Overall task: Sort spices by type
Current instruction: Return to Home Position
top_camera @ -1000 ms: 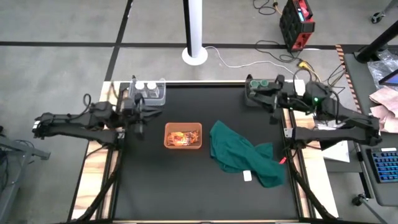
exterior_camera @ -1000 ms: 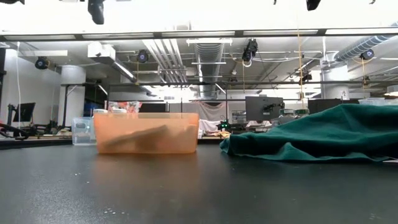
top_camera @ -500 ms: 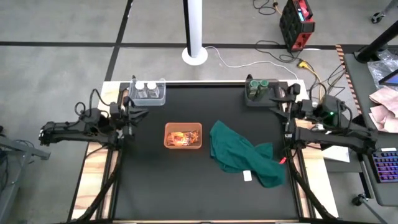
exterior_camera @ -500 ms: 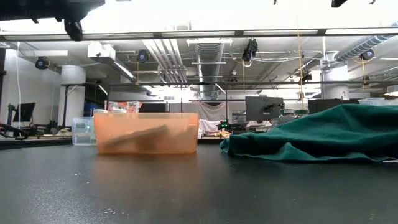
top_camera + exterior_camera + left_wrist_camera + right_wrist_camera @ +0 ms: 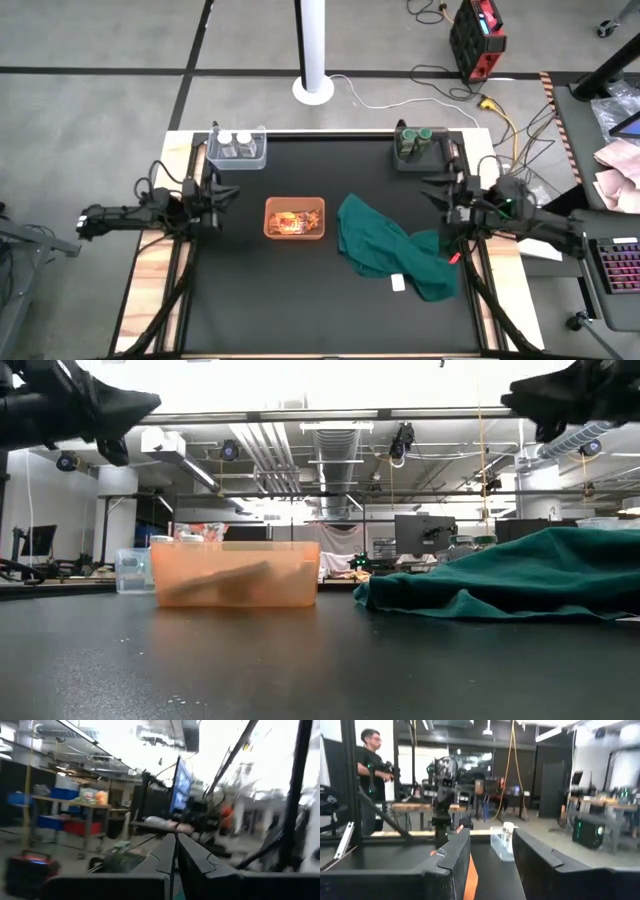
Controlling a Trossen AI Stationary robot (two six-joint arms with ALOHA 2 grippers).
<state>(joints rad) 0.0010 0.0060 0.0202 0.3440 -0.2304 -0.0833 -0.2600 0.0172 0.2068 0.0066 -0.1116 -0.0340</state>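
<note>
Two white-capped jars (image 5: 233,141) stand in a clear bin (image 5: 238,157) at the table's far left. Green-capped jars (image 5: 417,135) stand in a bin (image 5: 403,158) at the far right. Orange-red and brown foil packets (image 5: 291,221) lie in an orange bin (image 5: 294,204) (image 5: 235,573) mid-table. My left gripper (image 5: 216,195) (image 5: 176,857) hovers by the left edge, shut and empty. My right gripper (image 5: 441,196) (image 5: 491,855) hovers by the right edge beside the cloth, open and empty. Both show high in the low view.
A dark green cloth (image 5: 392,245) (image 5: 510,575) lies crumpled right of the orange bin, with a small white block (image 5: 398,283) at its near edge. Bare black table (image 5: 280,300) spreads toward the near side. A person (image 5: 370,775) stands in the room beyond the table.
Both arms have drawn back from the far bins toward their own sides of the table and a little toward the near edge. Both grippers have come down, now showing at the top of the low view. No object has moved.
</note>
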